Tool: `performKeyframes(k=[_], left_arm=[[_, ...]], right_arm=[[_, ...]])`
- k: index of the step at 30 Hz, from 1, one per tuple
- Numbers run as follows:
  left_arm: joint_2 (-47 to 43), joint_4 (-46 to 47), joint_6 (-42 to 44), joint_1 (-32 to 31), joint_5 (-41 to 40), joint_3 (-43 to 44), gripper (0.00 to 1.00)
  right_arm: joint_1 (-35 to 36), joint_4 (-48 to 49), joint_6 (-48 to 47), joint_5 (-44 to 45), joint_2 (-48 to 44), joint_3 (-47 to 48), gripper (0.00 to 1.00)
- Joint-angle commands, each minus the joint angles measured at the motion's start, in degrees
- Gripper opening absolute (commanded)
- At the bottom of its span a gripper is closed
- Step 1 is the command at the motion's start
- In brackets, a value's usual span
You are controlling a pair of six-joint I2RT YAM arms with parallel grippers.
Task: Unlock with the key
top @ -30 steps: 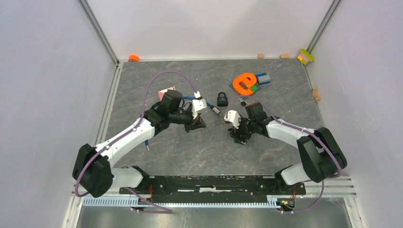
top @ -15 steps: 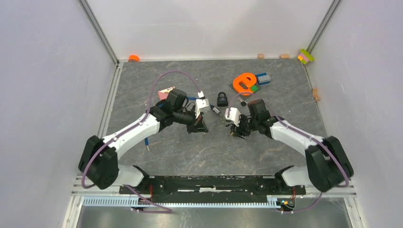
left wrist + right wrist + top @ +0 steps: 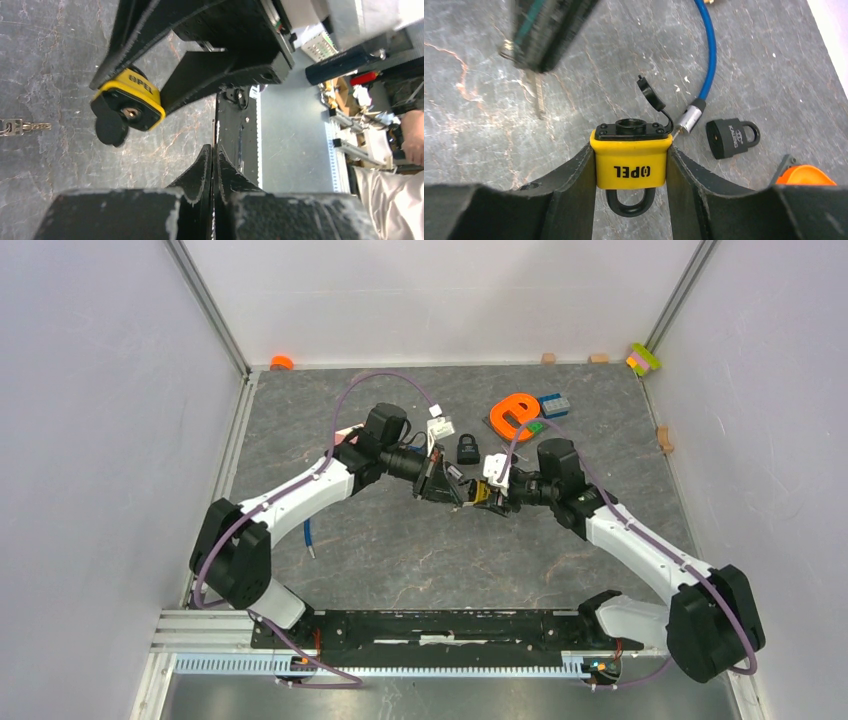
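Yellow padlock [image 3: 631, 159], "OPEL" on its body, is clamped by both sides betw. the fingers of the R gripper [image 3: 631, 149]. Jaws stand partway apart, tight on the body. The lock looks to be held clear of the stone-look tabletop [image 3: 400, 550]. It sits on the arm-base side of the black padlock [image 3: 730, 135], near it but not touching.

Shackle [image 3: 630, 202] points back twd the R wrist. Keyhole face points twd the L gripper [image 3: 213, 150]. Black dust flap [image 3: 649, 94] is swung open, keyhole bare.

L gripper: fingers pressed together, fully closed, a key held betw. them. Its tip faces the keyhole but stays apart from it. It's further from the black padlock than the yellow one is.

Another key w/ a short chain looks to lie flat on the tabletop below the L gripper, also further from the black padlock than the yellow one. Whether anything touches it: can't tell.

Blue cable [image 3: 710, 55] runs past the black padlock. Its metal end lies betw. the black padlock and the yellow one. Orange letter piece [image 3: 513, 413] lies beyond the black padlock, on the R-arm side, apart from it.
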Motion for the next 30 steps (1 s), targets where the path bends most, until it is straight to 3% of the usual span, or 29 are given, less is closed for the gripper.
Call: performKeyframes(k=[1, 11, 18, 30], left_arm=[[0.6, 9.8, -12.4, -0.3, 1.7, -1.3, 0.02], [1.4, 24.1, -20.1, -0.4, 1.7, -7.2, 0.02], [1.1, 22.9, -20.0, 0.7, -1.4, -6.8, 0.02], [1.9, 22.3, -22.8, 3.3, -0.9, -5.3, 0.02]], right_arm=[[-0.2, 4.1, 3.1, -7.0, -2.8, 3.0, 0.0], [-2.0, 5.8, 6.4, -12.3, -3.0, 2.6, 0.0], [-3.5, 5.9, 5.8, -14.0, -4.5, 0.7, 0.0], [-3.9, -0.8, -4.4, -16.4, -5.0, -1.0, 0.0]])
